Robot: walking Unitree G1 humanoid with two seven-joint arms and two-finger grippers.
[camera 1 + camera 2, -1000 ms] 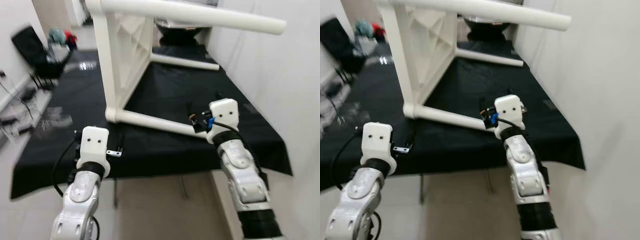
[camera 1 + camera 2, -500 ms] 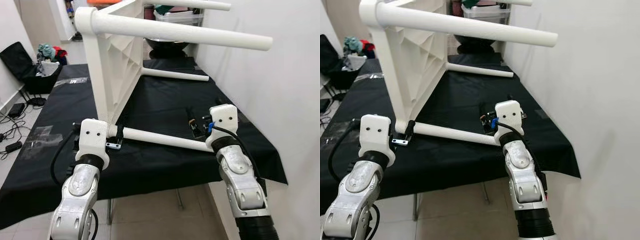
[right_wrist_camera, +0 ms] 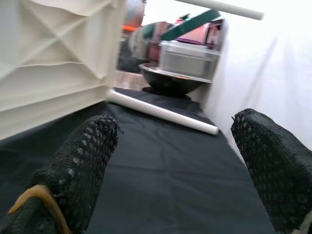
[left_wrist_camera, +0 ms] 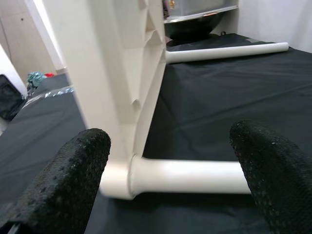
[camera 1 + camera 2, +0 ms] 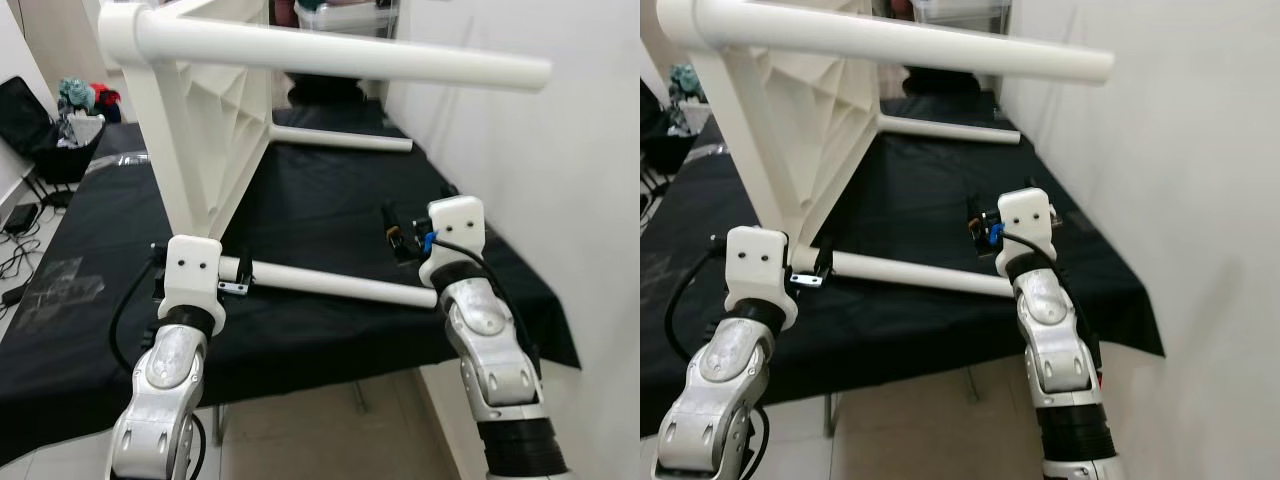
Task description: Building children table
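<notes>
A white children's table (image 5: 200,150) lies on its side on a black-covered worktable (image 5: 330,200). One white tube leg (image 5: 340,58) juts out overhead, and another (image 5: 340,140) lies far back. The near lower leg (image 5: 340,285) runs along the cloth and meets the corner socket (image 4: 119,178). My left gripper (image 4: 170,139) is open, with a finger either side of that corner joint and not touching it. My right gripper (image 3: 175,124) is open with nothing between its fingers. It hovers just above the leg's free end (image 5: 425,297).
A white wall (image 5: 560,150) runs close along the right side. A dark bowl (image 3: 170,80) and a clear storage box (image 3: 187,58) stand at the table's far end. A black bag (image 5: 45,125) and cables lie on the floor at the left. The cloth's front edge (image 5: 330,355) is just before me.
The view has shifted and sharpened. My left gripper has come up to the corner joint of the near leg. My right gripper stays by the leg's free end.
</notes>
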